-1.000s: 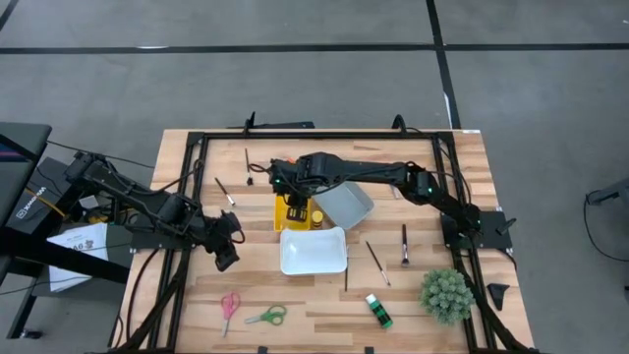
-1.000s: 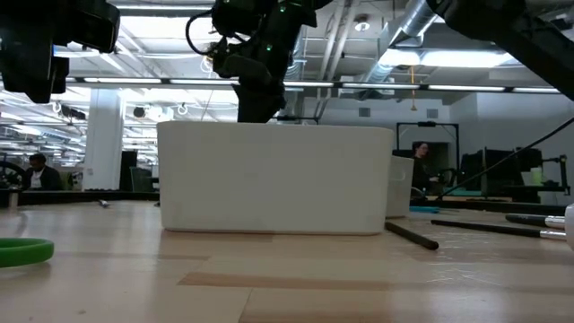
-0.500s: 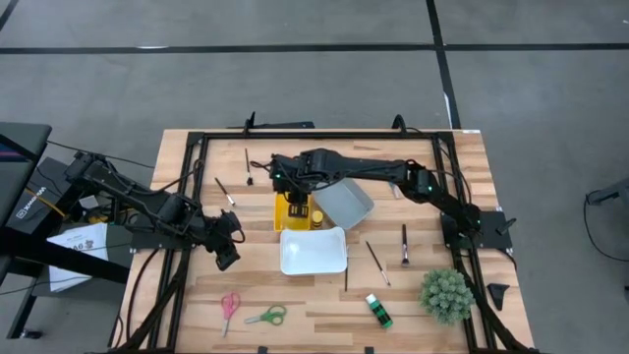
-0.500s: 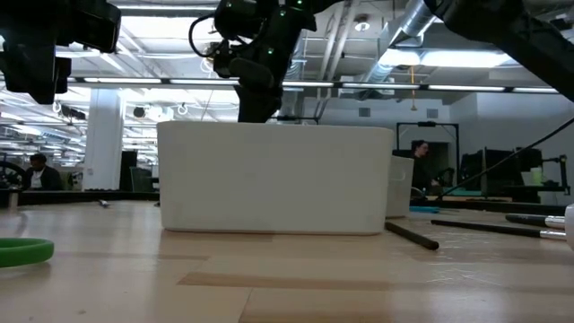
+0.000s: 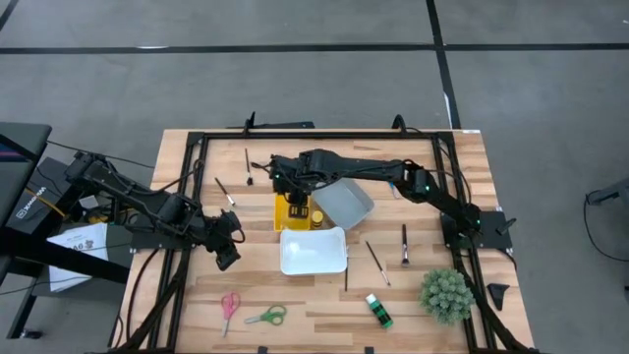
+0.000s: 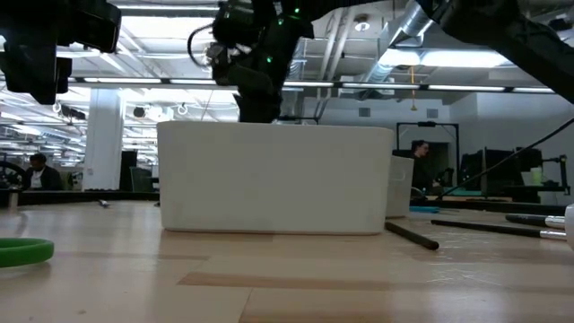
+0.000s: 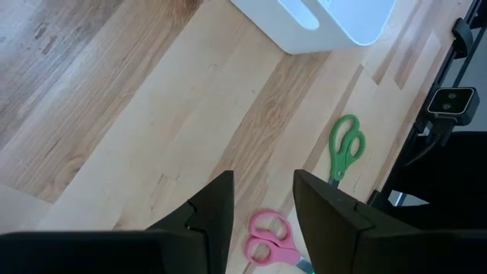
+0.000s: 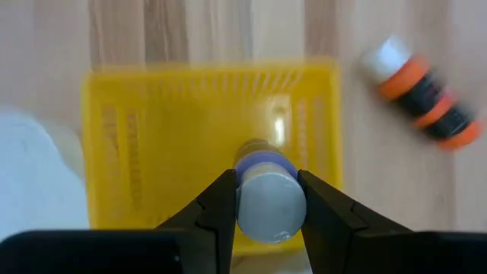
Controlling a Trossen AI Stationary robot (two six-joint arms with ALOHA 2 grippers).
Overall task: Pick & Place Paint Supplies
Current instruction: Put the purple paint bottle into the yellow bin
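Right hand (image 8: 264,199) gripping purple bottle (image 8: 264,194) over yellow basket (image 8: 122,152) (orange bottle (image 8: 424,101) beside)

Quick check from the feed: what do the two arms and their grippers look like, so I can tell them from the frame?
Both arms are dark, jointed links with black cables trailing from their bases. The right arm shows small green indicator lights. The left gripper and right gripper each have two dark, wedge-shaped fingers with angular edges.

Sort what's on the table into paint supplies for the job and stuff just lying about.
Job: purple paint bottle in the right gripper's fingers, orange bottle, green bottle, paintbrushes, yellow basket, white bins.
Lying about: fuzzy green plant, pink scissors, green scissors.
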